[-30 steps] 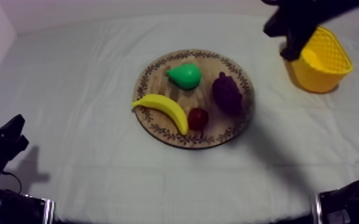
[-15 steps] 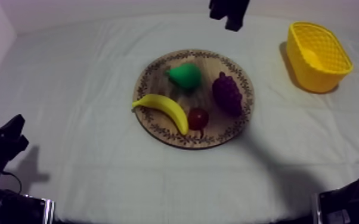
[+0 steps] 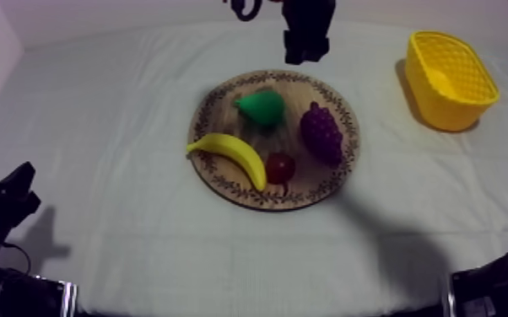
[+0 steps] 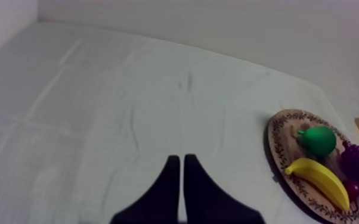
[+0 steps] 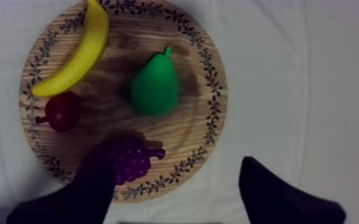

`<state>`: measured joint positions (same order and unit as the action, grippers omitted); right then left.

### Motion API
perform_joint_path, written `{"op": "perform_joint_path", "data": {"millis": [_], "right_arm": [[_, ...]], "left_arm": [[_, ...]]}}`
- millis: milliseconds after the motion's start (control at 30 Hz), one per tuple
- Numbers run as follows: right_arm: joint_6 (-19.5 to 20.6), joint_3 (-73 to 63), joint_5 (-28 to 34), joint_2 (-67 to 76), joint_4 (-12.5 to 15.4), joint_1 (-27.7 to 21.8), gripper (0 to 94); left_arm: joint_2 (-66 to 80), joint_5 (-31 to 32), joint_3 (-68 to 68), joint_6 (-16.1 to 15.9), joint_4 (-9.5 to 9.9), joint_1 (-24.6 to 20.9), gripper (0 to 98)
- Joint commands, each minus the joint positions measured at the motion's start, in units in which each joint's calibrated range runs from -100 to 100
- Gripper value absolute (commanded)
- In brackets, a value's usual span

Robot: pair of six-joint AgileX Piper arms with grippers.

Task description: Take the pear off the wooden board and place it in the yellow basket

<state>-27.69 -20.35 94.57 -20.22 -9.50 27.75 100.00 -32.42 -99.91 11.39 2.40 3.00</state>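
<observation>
Right gripper (image 5: 182, 164) hovers over the board's (image 5: 197, 128) edge, fingers (image 5: 277, 193) spread wide, nothing between them. Pear (image 5: 154, 86) lies on the board, ungrasped, seemingly clear of banana (image 5: 74, 53) and grapes (image 5: 137, 159), though that's hard to confirm. All's left: descend, grasp, carry to the basket (image 3: 456, 114) across open cloth. Left gripper (image 4: 179, 179) rests pressed together, well aside.

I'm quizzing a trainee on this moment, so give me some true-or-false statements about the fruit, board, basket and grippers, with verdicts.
The green toy pear lies on the round wooden board. True.
The yellow basket stands off the board. True.
The yellow banana lies in the basket. False: the banana lies on the board.
The left gripper is shut on nothing. True.
The right gripper is shut on the pear. False: it is open above the board.
</observation>
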Motion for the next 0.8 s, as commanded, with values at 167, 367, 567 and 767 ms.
{"op": "perform_joint_path", "data": {"millis": [167, 367, 567, 767], "right_arm": [[3.3, 2.7, -4.7, -3.9, -2.1, 0.5, 83.7], [4.9, 3.7, -7.4, -10.3, -2.9, 1.2, 85.9], [5.3, 0.4, -8.4, -17.8, -2.7, 1.5, 86.1], [5.5, -6.0, -8.2, -25.2, -2.7, 1.3, 86.2]], "left_arm": [[0.0, 0.0, 0.0, 0.0, 0.02, 0.0, 0.1], [0.0, 0.0, 0.0, 0.0, 0.02, 0.0, 0.1], [0.0, 0.0, 0.0, 0.0, 0.02, 0.0, 0.1], [0.0, 0.0, 0.0, 0.0, 0.02, 0.0, 0.1]]}}
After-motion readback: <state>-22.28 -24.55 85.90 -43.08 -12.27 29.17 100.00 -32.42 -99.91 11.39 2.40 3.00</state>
